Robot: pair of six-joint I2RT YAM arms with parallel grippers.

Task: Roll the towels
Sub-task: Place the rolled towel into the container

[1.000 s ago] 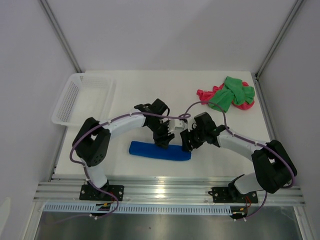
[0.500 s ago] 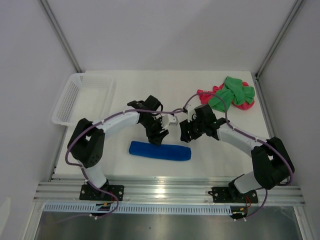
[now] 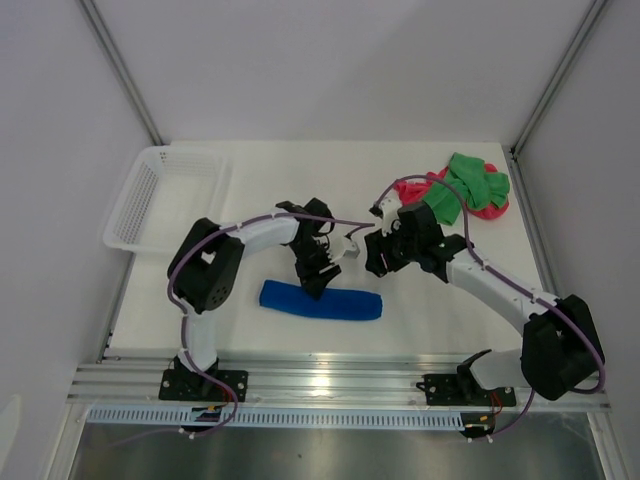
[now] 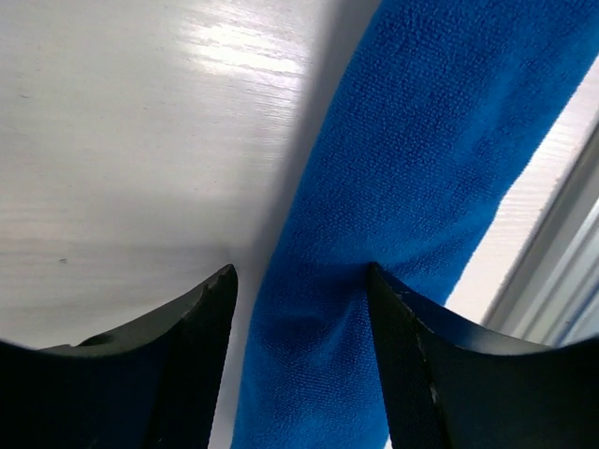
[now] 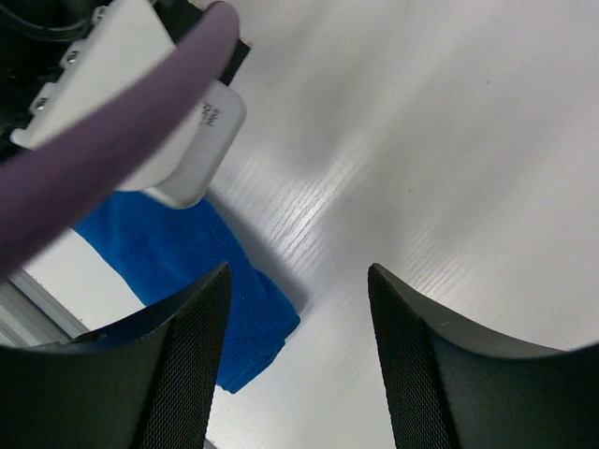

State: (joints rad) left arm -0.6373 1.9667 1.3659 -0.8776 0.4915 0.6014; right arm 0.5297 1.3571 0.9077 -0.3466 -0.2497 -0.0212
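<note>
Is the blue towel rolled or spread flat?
Rolled: the blue towel lies as one narrow, rounded strip on the table.

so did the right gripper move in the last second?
Yes. The right gripper has pulled away from the right end of the rolled royal blue microfibre towel, toward the far side of the white table.

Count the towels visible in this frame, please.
3. The blue towel lies rolled near the table's front edge. The green towel sits bunched on the pink-red towel at the far right corner. That heap could hide another.
</note>
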